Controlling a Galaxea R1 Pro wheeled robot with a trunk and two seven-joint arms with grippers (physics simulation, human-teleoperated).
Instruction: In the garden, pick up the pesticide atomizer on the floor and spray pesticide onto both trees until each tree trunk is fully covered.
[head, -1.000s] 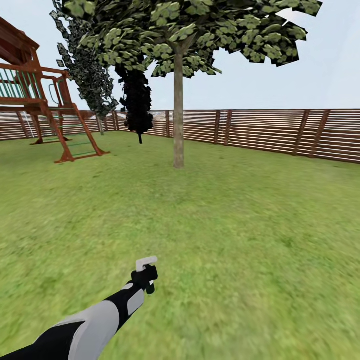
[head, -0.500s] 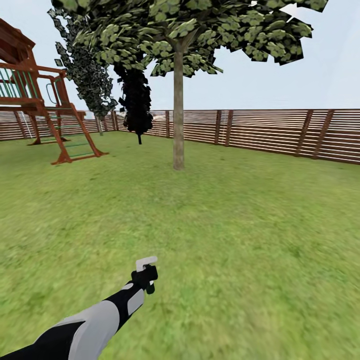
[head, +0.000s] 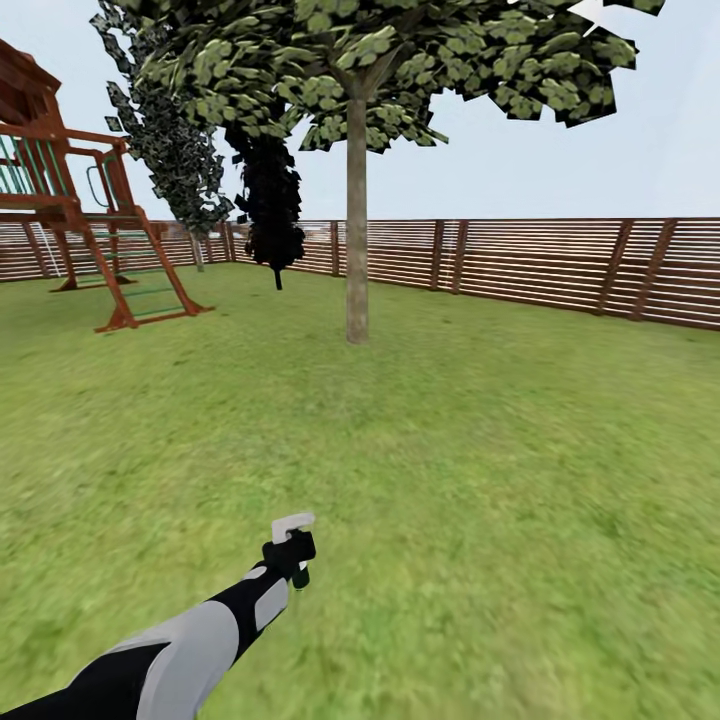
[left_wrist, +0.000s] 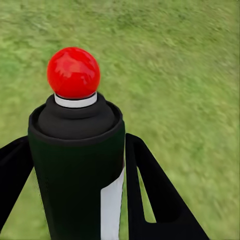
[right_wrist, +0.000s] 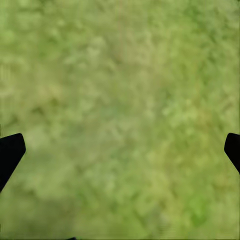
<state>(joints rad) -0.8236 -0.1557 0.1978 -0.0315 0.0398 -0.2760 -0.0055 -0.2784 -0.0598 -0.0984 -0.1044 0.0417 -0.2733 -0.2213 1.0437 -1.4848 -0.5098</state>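
The left claw (left_wrist: 80, 200) grips the pesticide bottle (left_wrist: 75, 170) around its dark body, low over the lawn (head: 480, 480) and well short of the tree trunk (head: 357, 220). The bottle looks small, rigid and light, best held mid-body, clear of its red cap (left_wrist: 73, 72); its contents cannot be seen. The right claw (right_wrist: 120, 150) hangs wide apart, holding nothing.

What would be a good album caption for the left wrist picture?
Left gripper holding the dark pesticide atomizer, red-capped, above the green lawn.
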